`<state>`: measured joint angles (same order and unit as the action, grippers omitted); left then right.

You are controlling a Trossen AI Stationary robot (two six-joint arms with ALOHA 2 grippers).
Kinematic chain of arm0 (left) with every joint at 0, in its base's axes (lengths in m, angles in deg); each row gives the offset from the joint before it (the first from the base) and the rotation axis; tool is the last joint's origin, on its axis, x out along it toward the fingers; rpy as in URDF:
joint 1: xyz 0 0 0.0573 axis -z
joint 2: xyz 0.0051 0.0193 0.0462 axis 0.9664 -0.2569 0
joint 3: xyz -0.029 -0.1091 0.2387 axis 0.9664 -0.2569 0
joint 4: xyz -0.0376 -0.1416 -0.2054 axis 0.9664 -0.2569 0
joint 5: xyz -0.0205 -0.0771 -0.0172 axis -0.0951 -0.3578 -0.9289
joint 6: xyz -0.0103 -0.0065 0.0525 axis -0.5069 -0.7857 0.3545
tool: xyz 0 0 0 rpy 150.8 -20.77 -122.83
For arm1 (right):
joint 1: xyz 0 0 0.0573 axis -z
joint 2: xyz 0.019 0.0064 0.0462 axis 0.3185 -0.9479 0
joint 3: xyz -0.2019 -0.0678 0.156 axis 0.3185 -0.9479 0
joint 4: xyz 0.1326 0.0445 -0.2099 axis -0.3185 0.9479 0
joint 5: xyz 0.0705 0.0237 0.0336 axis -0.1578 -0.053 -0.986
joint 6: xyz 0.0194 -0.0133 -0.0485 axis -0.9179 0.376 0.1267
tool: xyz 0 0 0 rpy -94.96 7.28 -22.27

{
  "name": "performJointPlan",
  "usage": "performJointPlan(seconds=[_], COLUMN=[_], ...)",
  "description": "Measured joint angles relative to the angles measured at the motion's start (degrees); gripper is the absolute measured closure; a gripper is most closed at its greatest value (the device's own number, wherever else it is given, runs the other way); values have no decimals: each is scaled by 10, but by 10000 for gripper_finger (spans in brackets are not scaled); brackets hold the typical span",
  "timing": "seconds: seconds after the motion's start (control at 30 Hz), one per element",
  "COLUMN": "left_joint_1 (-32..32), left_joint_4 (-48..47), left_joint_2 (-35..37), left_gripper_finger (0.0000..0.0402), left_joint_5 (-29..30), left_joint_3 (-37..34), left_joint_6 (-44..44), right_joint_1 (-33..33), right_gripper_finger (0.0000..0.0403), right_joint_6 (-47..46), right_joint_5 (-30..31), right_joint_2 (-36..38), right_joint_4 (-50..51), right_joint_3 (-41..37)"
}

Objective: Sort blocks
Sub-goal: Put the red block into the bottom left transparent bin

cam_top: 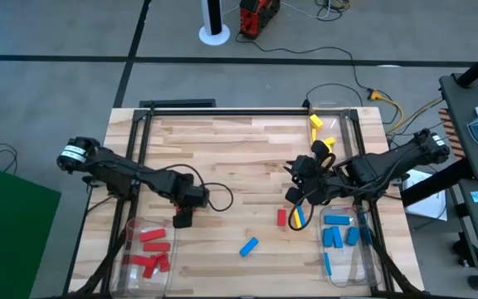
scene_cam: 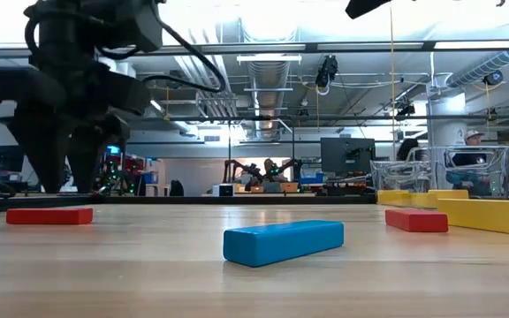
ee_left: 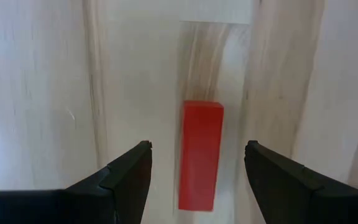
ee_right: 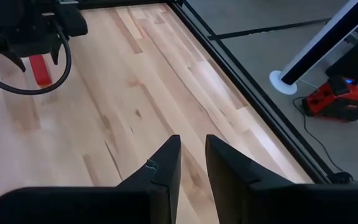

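Observation:
A red block point(ee_left: 201, 155) lies flat on the wooden table, between and below the fingers of my left gripper point(ee_left: 197, 165), which is open and hovers over it without touching; the low view shows this red block point(scene_cam: 49, 215) under the fingers of the left gripper point(scene_cam: 60, 172). In the high view my left gripper point(cam_top: 182, 218) is near the left bin. My right gripper point(cam_top: 297, 189) is at mid-table on the right; its fingers point(ee_right: 166, 162) are close together with nothing between them. Loose on the table lie a blue block point(cam_top: 249, 246), a red block point(cam_top: 281, 218) and another blue block point(cam_top: 299, 218).
A clear bin point(cam_top: 131, 228) at the near left holds red blocks point(cam_top: 149, 249). Another bin point(cam_top: 351, 270) at the near right holds blue blocks point(cam_top: 338, 232), and a bin point(cam_top: 338, 112) at the far right holds yellow blocks point(cam_top: 315, 124). A black frame edges the table.

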<state>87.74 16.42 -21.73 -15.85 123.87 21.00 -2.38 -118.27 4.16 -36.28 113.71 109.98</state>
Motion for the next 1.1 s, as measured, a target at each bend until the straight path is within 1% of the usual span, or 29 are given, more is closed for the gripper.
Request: performJointPlan(seconds=[0.3,0.57,0.67,0.83,1.0,1.1], left_joint_1=[0,0,0,0,0,0], left_joint_4=[65,83,103,137,139,138], left_joint_2=[0,0,-3,-30,-70,-76], left_gripper_finger=[170,170,170,170,171,171], left_joint_5=[-2,-1,-1,12,7,4], left_joint_3=[-33,-53,-56,-51,-48,-47], left_joint_6=[8,9,26,46,45,41], right_joint_1=[0,0,0,0,0,0], right_gripper_finger=[327,341,344,340,334,332], right_joint_6=[0,1,1,1,-3,-5], right_joint_5=[0,0,0,0,0,0], right_joint_2=[0,0,0,0,0,0], right_joint_4=[0,0,0,0,0,-1], right_joint_3=[-4,-4,-4,-4,-5,-5])
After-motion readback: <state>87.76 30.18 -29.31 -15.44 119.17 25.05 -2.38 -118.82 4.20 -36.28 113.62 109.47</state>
